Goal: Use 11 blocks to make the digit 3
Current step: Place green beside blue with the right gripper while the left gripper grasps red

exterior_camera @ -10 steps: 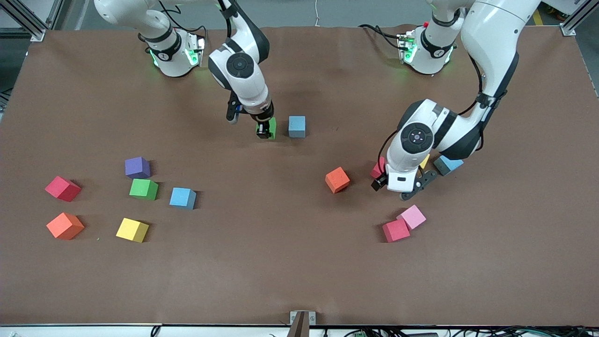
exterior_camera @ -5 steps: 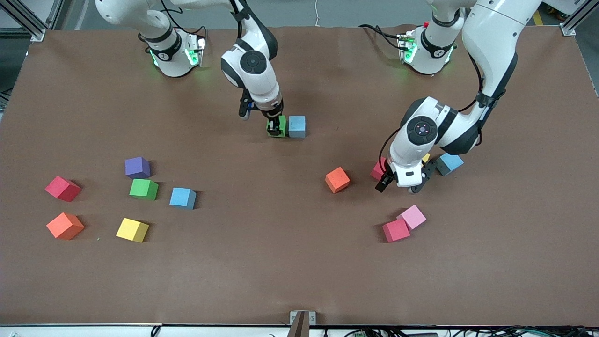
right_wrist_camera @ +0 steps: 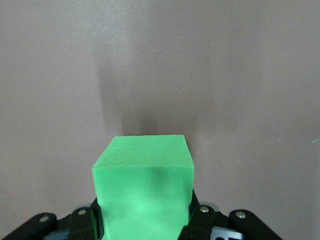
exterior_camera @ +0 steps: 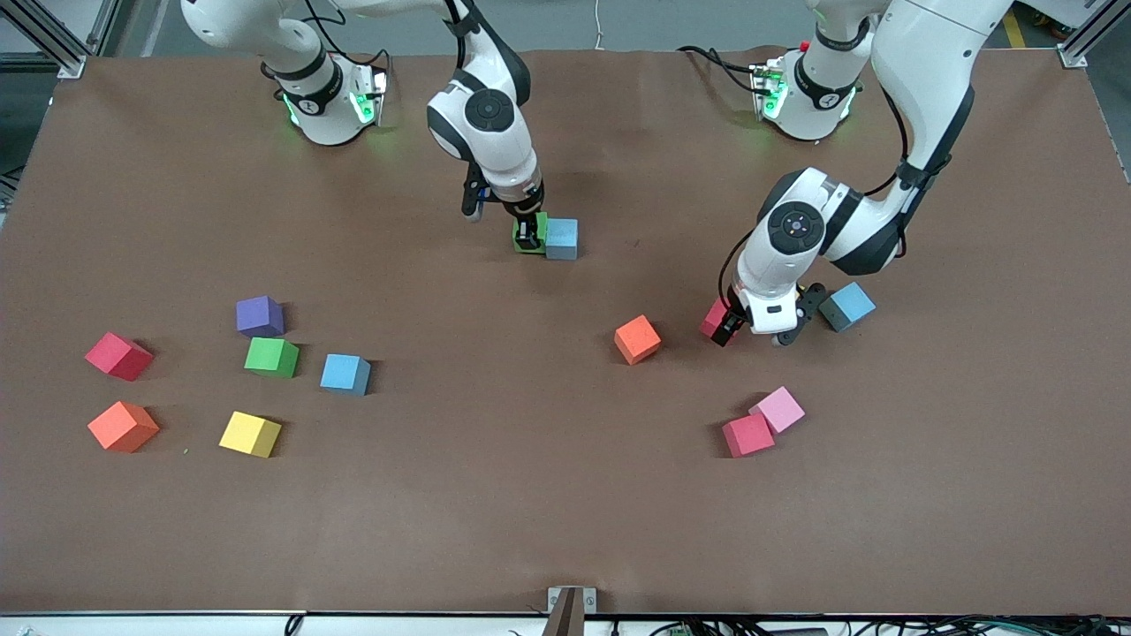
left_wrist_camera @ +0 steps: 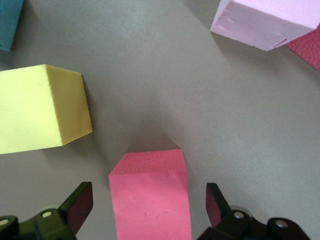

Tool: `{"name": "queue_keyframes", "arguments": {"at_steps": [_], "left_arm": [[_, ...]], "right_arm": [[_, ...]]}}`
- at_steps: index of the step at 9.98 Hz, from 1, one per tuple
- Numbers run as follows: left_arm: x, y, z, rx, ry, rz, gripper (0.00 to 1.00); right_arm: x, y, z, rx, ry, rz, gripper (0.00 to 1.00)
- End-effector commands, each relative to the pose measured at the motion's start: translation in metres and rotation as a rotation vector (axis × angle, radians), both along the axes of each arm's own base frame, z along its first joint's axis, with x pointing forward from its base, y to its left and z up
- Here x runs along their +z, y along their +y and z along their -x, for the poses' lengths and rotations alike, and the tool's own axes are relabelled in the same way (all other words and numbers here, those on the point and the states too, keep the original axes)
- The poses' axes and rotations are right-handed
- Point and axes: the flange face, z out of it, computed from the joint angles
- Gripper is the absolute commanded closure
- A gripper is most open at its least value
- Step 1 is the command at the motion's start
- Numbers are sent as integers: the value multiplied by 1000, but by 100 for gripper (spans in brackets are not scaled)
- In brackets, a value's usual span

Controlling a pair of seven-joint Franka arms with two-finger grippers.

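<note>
**A:** Where is the right gripper?

**B:** Low on the brown surface, toward the bases. Its jaws are clamped tight on a green block, which sits just beside a grey-blue block, on that block's right-arm side; the two look to be touching.

**A:** And the left gripper?

**B:** Down low toward the left arm's end of the surface, jaws spread wide on either side of a pink-red block and not touching it. The left wrist view shows a gap on each side of that block. A yellow block lies close by, and a blue block sits just beside the gripper.

**A:** What about the other blocks?

**B:** An orange block lies near the middle. Nearer the front camera, a red block and a pale pink block touch at a corner. At the right arm's end, six lie loose: purple, green, blue, red, orange and yellow.

**A:** Any digit 3?

**B:** Only the green and grey-blue pair stand side by side.
</note>
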Motion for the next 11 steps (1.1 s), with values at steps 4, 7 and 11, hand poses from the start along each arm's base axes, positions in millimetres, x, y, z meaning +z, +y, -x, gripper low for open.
{"name": "queue_keyframes", "arguments": {"at_steps": [4, 7, 11], "left_arm": [[-7, -2, 6, 63, -63, 60, 0], [-26, -3, 16, 40, -47, 60, 15], [3, -3, 5, 63, -80, 37, 80]], "right_arm": [[-14, 3, 1, -52, 3, 1, 70], [-15, 6, -2, -104, 13, 7, 0], [9, 4, -18, -121, 40, 29, 0]]}}
